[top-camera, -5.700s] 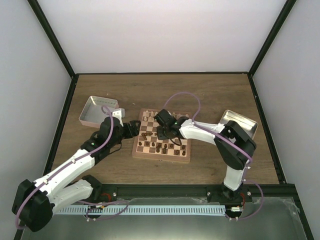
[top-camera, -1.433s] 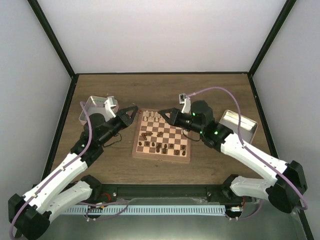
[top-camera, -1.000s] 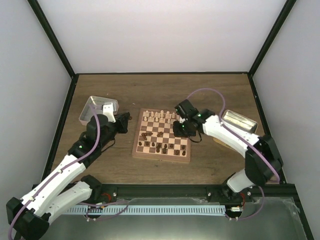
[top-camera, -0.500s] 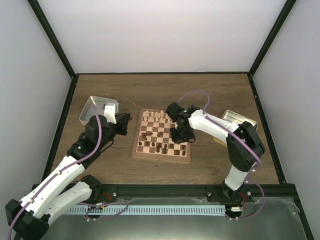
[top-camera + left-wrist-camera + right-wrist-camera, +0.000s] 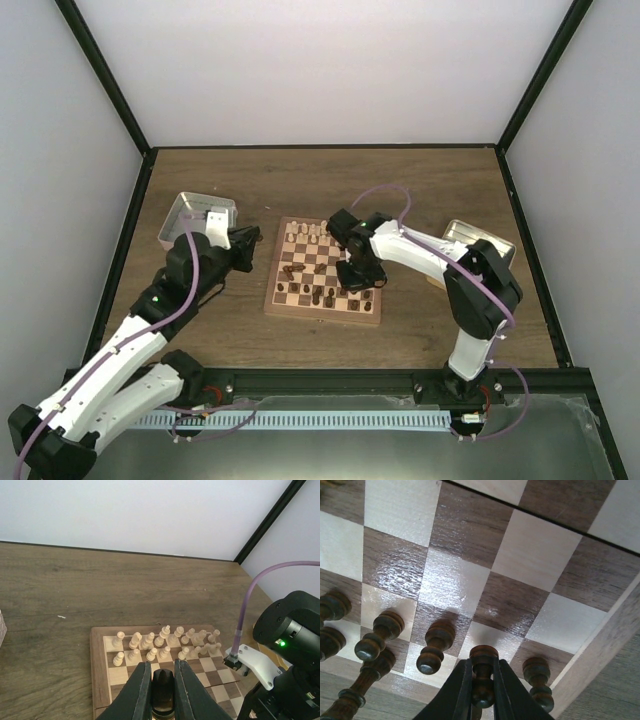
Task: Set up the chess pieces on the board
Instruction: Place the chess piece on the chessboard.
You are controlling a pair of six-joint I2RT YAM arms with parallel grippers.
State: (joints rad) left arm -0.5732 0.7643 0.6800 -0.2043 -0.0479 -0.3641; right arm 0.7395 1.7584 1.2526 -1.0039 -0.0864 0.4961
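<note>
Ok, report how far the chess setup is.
Done: the pale pieces stand in two rows on the far side of the board. In hand: the left end effector grips a dark piece, the right end effector a dark pawn. Remaining: other dark pieces sit scattered on the near half.

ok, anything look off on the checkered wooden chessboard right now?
Yes. One dark brown wooden chessman seems to lie on its side on the left-middle squares of the checkered wooden board, away from the other dark chessmen standing by the near edge. The pale cream chessmen stand in two neat rows. No damage visible.
</note>
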